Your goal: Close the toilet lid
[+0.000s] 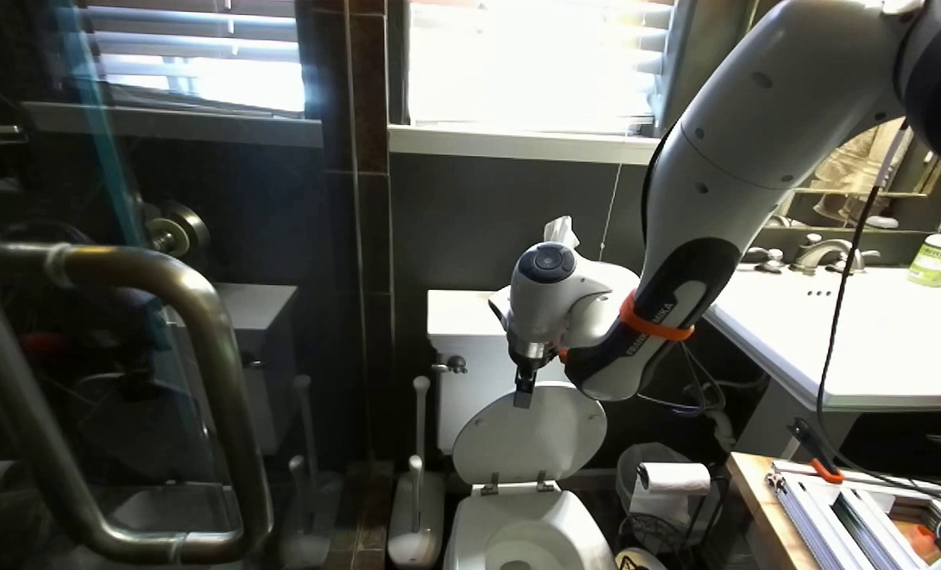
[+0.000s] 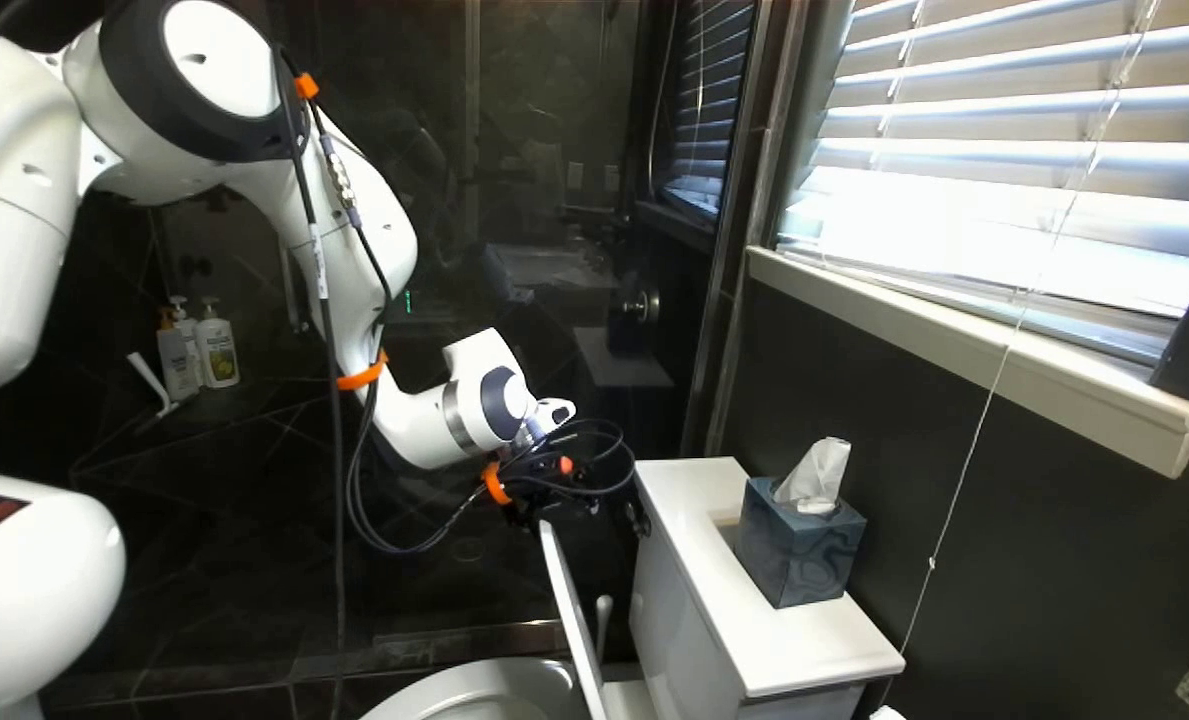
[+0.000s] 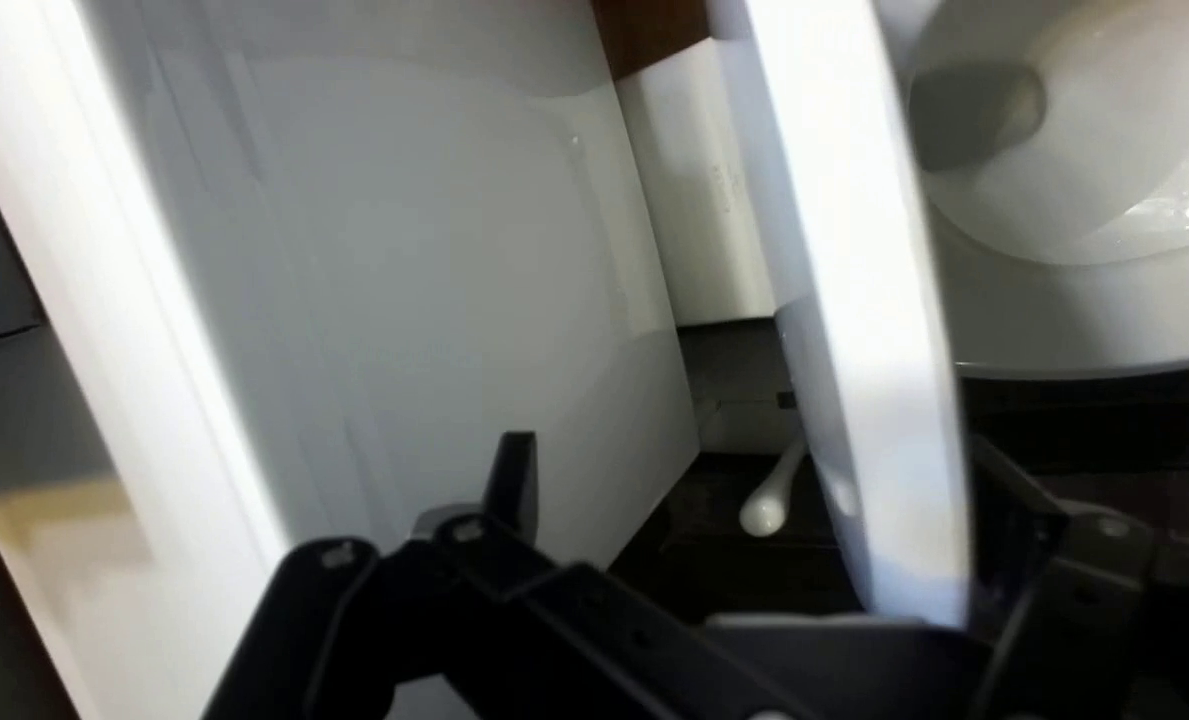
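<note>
Arm [image 2: 349,275], at left in an exterior view, extends over the bowl [image 2: 454,677], a posture that sets the gripper [image 3: 754,465] at the free edge of the toilet lid [image 3: 879,320], presumably for leverage far from the hinges [image 1: 546,486]. The lid stands raised behind the bowl, leaning slightly forward; closing is not yet done. As the wrist view shows, the gripper is spread wide and straddles the lid: the bowl-side finger [image 3: 1084,570] lies close by (contact cannot be told), whereas the tank-side finger [image 3: 511,480] stands well off the lid's rear face, probably so placed that a forward sweep would tip the lid over. Further back, the tank [image 2: 679,625] leaves the gap that this finger needs, and the tissue box [image 2: 799,550] rests on top, seemingly outside the lid's swing.
</note>
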